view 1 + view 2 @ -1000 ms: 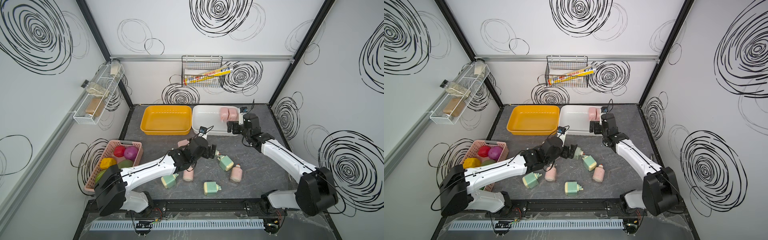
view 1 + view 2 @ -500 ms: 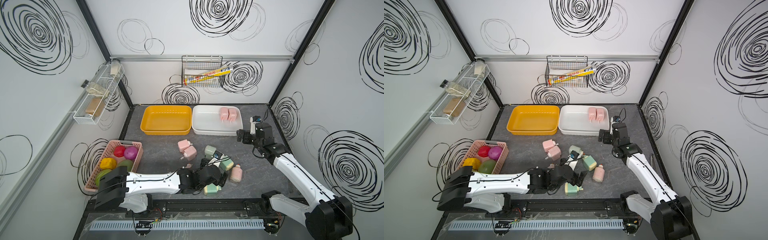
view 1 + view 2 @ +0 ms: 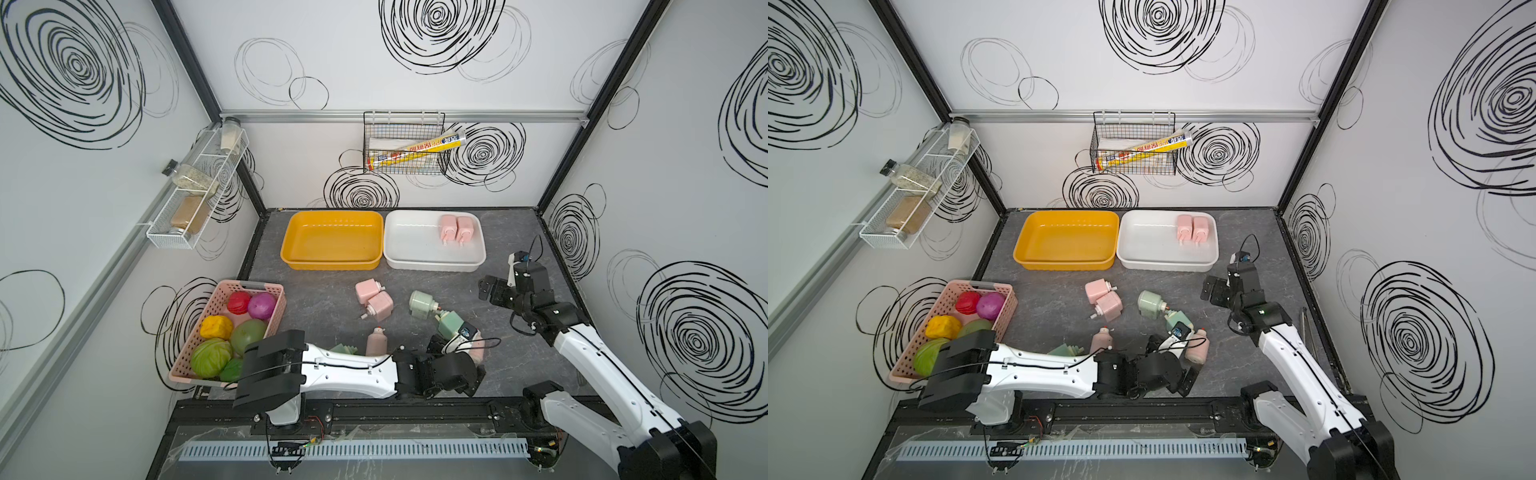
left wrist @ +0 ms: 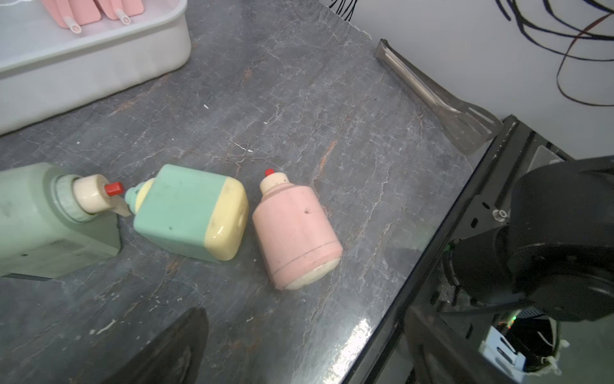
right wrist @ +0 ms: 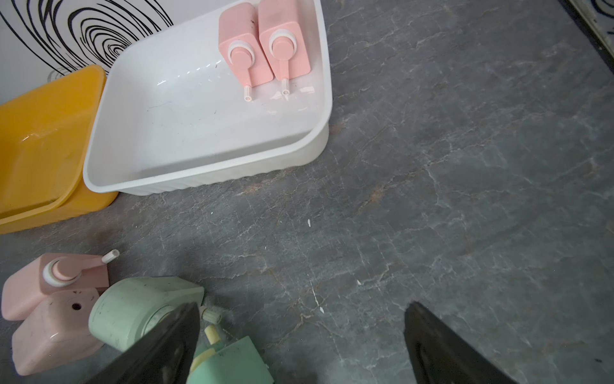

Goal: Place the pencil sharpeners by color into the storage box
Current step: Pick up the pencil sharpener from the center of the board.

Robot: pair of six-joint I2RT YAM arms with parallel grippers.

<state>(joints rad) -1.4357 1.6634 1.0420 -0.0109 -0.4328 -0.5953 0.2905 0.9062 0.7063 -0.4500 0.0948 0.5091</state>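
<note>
Left arm [image 3: 349, 370] stretched low, left gripper [image 3: 455, 353] open beside a cream-bottomed pink sharpener [image 4: 295, 232] — right gripper [image 5: 304, 309] spread wide, empty, near a mint sharpener [image 5: 133, 312].

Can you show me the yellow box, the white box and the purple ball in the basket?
yellow box [image 3: 332, 239]: in a top view, on its bare floor.
white box [image 3: 413, 245]: in a top view, on its bare floor.
purple ball [image 3: 262, 305]: in a top view, on its rounded top.
</note>
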